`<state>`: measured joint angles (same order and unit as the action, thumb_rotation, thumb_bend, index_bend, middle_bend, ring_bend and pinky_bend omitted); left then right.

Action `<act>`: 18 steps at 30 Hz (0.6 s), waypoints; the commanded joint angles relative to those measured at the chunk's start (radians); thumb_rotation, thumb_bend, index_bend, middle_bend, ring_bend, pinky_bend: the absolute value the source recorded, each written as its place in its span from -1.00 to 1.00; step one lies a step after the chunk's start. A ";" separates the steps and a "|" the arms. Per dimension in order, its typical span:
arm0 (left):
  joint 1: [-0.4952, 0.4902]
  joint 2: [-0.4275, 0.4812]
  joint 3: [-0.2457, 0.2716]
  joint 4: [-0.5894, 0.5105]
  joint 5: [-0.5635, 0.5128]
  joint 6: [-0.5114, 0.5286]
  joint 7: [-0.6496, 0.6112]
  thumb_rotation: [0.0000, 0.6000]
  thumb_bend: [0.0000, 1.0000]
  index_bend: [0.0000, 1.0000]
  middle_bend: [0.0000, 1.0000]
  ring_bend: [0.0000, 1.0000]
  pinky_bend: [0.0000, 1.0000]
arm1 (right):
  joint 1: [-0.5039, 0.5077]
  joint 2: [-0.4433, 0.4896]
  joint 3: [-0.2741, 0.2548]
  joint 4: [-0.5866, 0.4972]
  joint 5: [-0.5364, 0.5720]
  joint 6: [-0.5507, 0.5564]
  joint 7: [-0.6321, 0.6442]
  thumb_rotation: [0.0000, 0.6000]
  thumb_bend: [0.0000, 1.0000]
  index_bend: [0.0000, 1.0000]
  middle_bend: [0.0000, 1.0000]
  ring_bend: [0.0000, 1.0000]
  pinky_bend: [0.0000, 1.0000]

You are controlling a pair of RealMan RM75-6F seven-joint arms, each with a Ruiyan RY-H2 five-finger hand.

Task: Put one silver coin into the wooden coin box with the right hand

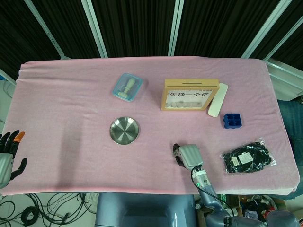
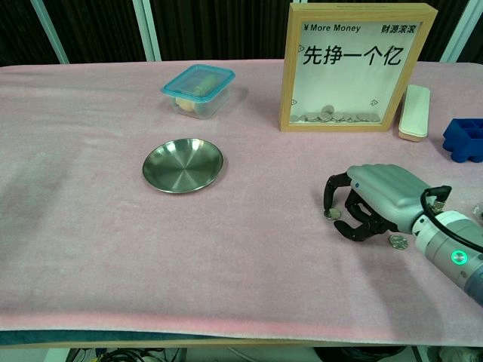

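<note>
I see a pink cloth-covered worktop [image 1: 71, 94] against black curtains. Near its front edge my right hand [image 2: 373, 200] arches, fingers curled, one fingertip on a silver coin [image 2: 330, 214]; nothing gripped. Wooden coin box [image 2: 356, 66] reads "¥More Money".

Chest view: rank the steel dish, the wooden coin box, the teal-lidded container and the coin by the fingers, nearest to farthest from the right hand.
1. Silver coin, on the cloth at the right hand's fingers.
2. Wooden coin box, behind the hand, slightly left.
3. Steel dish, well to the left.
4. Teal-lidded container, far back left.
</note>
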<state>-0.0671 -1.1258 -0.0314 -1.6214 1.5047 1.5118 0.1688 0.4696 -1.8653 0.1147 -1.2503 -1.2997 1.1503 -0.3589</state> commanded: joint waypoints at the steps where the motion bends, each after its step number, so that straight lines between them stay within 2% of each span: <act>1: 0.000 0.000 0.000 0.000 0.000 0.000 0.000 1.00 -0.19 -0.89 -0.92 -0.99 -1.00 | 0.002 -0.002 0.003 0.005 0.001 -0.002 0.003 1.00 -0.35 -0.02 0.79 0.93 1.00; 8: 0.000 0.000 0.000 0.000 -0.002 -0.001 0.002 1.00 -0.19 -0.89 -0.92 -0.99 -1.00 | 0.005 -0.005 0.008 0.010 -0.002 -0.006 0.010 1.00 -0.35 0.07 0.79 0.93 1.00; 18: 0.000 0.001 0.001 -0.002 -0.005 -0.005 0.006 1.00 -0.19 -0.89 -0.92 -0.99 -1.00 | 0.003 0.009 0.005 -0.004 -0.006 -0.006 0.004 1.00 -0.35 0.03 0.79 0.93 1.00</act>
<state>-0.0671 -1.1244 -0.0302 -1.6237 1.5000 1.5068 0.1749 0.4725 -1.8581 0.1195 -1.2526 -1.3050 1.1451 -0.3542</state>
